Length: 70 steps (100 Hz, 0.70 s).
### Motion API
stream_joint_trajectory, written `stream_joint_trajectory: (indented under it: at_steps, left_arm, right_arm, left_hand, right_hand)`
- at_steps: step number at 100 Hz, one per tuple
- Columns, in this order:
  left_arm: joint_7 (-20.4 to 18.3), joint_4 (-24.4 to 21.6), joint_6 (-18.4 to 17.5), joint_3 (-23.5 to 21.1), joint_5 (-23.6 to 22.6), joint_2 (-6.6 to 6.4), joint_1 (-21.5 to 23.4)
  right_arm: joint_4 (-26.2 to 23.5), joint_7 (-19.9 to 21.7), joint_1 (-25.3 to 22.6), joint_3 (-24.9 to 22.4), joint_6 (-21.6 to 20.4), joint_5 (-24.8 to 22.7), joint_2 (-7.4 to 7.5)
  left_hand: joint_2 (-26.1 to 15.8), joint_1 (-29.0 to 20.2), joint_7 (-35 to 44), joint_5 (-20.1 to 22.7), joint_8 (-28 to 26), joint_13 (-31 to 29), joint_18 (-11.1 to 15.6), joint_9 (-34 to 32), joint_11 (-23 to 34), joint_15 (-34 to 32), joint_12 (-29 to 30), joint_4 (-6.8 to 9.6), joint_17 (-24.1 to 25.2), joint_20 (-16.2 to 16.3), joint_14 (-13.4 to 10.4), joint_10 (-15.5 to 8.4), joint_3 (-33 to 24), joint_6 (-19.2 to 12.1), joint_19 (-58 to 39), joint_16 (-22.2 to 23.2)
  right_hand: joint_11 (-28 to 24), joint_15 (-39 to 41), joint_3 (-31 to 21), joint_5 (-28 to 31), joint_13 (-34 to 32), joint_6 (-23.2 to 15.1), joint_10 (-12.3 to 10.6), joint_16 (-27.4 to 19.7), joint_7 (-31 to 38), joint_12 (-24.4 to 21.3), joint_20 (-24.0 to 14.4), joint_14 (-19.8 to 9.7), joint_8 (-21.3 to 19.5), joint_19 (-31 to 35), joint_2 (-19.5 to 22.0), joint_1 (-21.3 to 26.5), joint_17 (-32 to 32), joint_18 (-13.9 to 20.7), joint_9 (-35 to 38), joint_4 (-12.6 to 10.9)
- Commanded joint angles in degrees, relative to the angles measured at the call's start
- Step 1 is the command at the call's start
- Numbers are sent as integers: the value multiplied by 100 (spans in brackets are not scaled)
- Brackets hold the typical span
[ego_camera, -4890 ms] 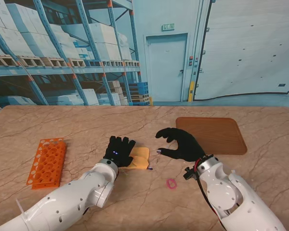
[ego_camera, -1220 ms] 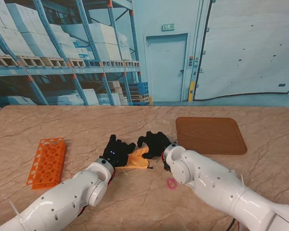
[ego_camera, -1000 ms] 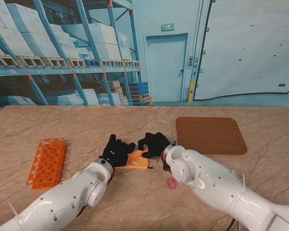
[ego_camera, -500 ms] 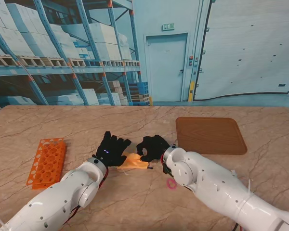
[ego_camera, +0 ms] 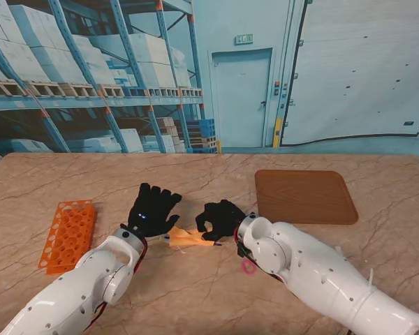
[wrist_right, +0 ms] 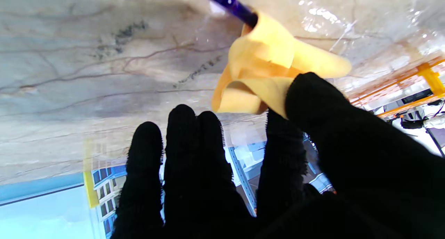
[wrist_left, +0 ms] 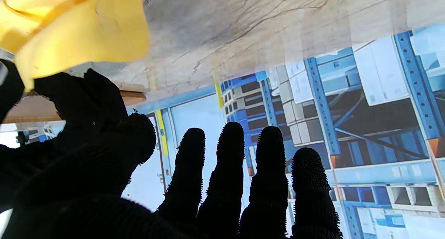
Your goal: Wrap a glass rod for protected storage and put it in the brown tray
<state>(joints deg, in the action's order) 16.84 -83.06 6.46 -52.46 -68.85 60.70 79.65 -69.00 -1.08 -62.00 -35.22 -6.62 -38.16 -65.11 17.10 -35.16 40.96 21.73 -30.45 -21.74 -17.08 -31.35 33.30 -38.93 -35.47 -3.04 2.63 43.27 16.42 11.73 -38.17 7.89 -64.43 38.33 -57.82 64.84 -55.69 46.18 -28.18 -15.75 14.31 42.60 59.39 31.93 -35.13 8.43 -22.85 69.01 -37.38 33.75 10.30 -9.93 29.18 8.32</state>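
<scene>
Our right hand pinched the half-rolled yellow foam sheet around the blue-tipped glass rod, left of the empty brown tray, our left hand spread beside it holding nothing; wrapping remained unfinished.

The glass rod is almost wholly hidden inside the yellow wrap; only a dark blue end shows, cut off by the right wrist view's edge. From the stand view, the right hand covers part of the wrap.
</scene>
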Motion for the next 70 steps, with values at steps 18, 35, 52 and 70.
stream_joint_trajectory:
  at_steps: [18, 35, 52, 70]
  left_arm:
    - [-10, -126, -29, -76, -9, 9, 115]
    - [-95, -156, -81, -70, 19, 4, 126]
    - [-298, -213, -196, -14, 21, -21, 128]
    - [-576, -252, -378, 120, 23, -59, 65]
  right_arm:
    - [-91, 198, 29, 161, -122, -151, 74]
    - [-203, 305, 15, 194, -201, -426, 174]
    - [-316, 358, -58, 125, -261, -554, 230]
    - [-499, 252, -273, -125, -288, -723, 264]
  left_hand:
    - [-266, -146, 27, 202, -89, 158, -83, 157, -67, 82, 11, 222, 81, -11, 90, 137, 135, -58, 96, -23]
    - [32, -281, 144, 444, -138, 157, -85, 125, -85, 96, 21, 140, 70, -4, 115, 154, 87, -136, 94, -28]
    - [323, -388, 236, 608, -157, 156, -87, 67, -94, 104, 24, 16, 60, 7, 108, 163, -30, -199, 91, -29]
    - [828, -649, 575, 805, -246, 136, -87, -54, -83, 118, 3, -208, 59, 15, 82, 141, -270, -343, 96, -33]
  right_hand:
    - [175, -201, -162, 12, -14, -162, 1, -16, -35, -76, -58, 17, 37, -163, -368, -138, -99, -26, 27, 157]
    - [320, -388, 302, -560, 164, 156, 1, 16, -703, -7, -154, -46, -241, -379, -438, -659, -194, -17, -235, 62]
    - [402, -490, 549, -727, 263, 537, 10, 16, -1444, 20, -224, -73, -771, -488, -91, -1033, -239, -23, -412, -435]
    - [517, -671, 658, -858, 276, 423, -2, -73, -1553, -42, -215, -59, -969, -582, 39, -1071, -287, -70, -445, -510]
